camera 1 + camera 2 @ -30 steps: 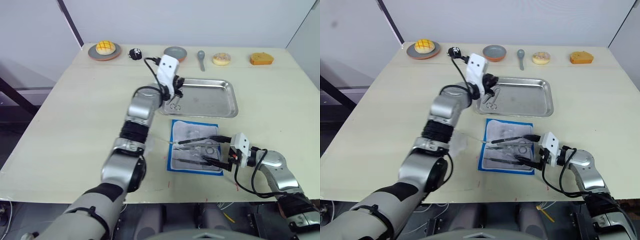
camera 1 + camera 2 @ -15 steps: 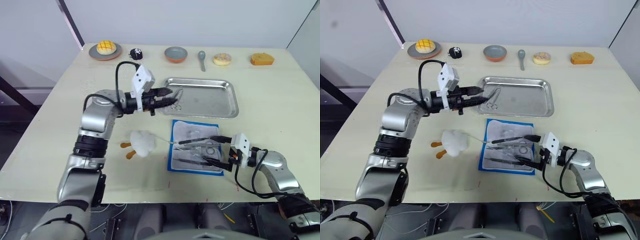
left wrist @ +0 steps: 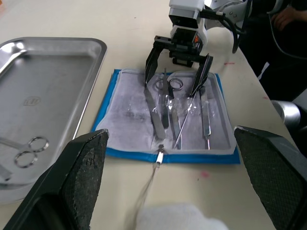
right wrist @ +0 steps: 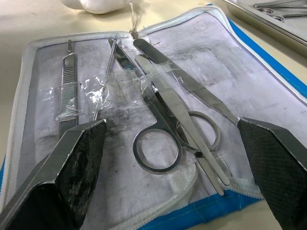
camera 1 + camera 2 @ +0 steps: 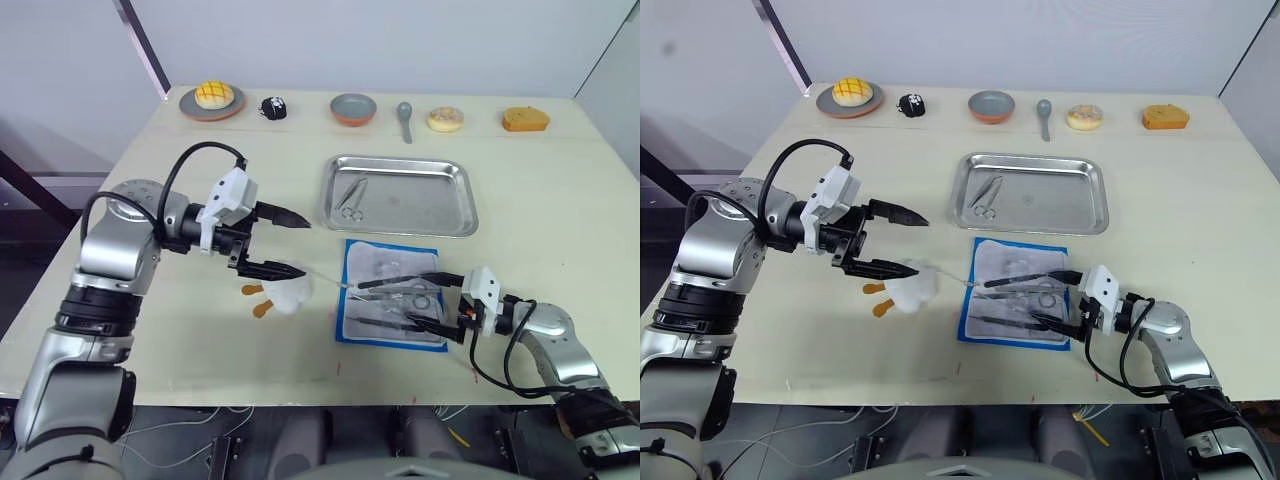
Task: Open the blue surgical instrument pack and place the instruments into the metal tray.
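A pale surface holds a blue surgical instrument pack (image 5: 390,293) lying open near the front edge, its white inner side up. Several instruments (image 4: 163,115) are still inside it: ring-handled scissors, tweezers and slim straight tools under clear film. Just behind the pack sits the metal tray (image 5: 420,205), with one pair of small scissors (image 5: 349,197) and another slim instrument already lying at its left end. The right gripper (image 5: 428,300) rests at the pack's right side, jaws spread wide apart over the instruments and holding nothing. The left gripper (image 5: 283,243) hovers left of the pack, jaws released and empty, just above a white plush toy (image 5: 287,293) with orange parts. Along the far edge stand plates, a grey bowl (image 5: 352,108), a spoon (image 5: 404,119) and toy pastries. The task looks partly done: pack opened, two instruments moved, most left to transfer
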Robot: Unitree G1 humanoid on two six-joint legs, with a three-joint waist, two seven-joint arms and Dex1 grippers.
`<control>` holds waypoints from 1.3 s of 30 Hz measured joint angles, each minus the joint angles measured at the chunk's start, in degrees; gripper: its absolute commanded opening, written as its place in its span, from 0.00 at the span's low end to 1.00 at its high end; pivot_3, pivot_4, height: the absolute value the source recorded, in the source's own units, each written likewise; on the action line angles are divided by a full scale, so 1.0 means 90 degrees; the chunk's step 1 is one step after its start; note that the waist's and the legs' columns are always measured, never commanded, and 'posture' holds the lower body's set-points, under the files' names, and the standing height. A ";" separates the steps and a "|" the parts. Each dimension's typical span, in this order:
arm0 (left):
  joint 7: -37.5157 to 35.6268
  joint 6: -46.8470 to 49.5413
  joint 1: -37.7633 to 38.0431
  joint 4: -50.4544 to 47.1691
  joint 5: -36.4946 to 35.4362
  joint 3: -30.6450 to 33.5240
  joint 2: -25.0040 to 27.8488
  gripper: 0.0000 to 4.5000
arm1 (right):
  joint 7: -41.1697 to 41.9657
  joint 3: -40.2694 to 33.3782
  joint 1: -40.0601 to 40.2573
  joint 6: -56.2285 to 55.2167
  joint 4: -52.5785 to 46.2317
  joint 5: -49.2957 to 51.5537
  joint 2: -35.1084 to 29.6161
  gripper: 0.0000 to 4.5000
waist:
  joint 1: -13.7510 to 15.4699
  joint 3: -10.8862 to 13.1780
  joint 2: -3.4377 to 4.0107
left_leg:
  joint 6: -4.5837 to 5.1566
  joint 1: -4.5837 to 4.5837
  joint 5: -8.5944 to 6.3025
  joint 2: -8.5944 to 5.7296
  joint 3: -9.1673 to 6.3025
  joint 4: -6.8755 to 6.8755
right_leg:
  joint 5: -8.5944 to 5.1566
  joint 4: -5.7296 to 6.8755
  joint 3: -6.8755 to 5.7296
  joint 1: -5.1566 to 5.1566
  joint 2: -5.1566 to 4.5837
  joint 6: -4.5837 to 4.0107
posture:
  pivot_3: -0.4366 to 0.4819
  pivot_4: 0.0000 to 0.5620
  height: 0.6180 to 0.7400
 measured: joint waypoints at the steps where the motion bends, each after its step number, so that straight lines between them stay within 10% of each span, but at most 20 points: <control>1: -0.0004 -0.0038 -0.0033 0.0034 0.0012 -0.0076 0.0027 0.98 | 0.0000 0.0000 0.0003 0.0000 -0.0003 0.0000 -0.0001 1.00 | 0.0001 0.0000 0.0000 | 0.0000 0.0000 0.0000 0.0000 0.0000 0.0000 | 0.0000 0.0000 0.0000 0.0000 0.0000 0.0000 | 0.48 0.27 1.00; 39: 0.2026 -0.2197 -0.0338 0.2528 0.2537 -0.1325 -0.2906 0.98 | -0.0126 0.0009 0.0055 0.0000 -0.0076 0.0002 0.0023 1.00 | 0.0010 -0.0005 -0.0003 | 0.0001 -0.0002 0.0000 -0.0005 0.0000 0.0003 | 0.0000 0.0001 0.0001 0.0000 0.0008 0.0001 | 0.48 0.27 1.00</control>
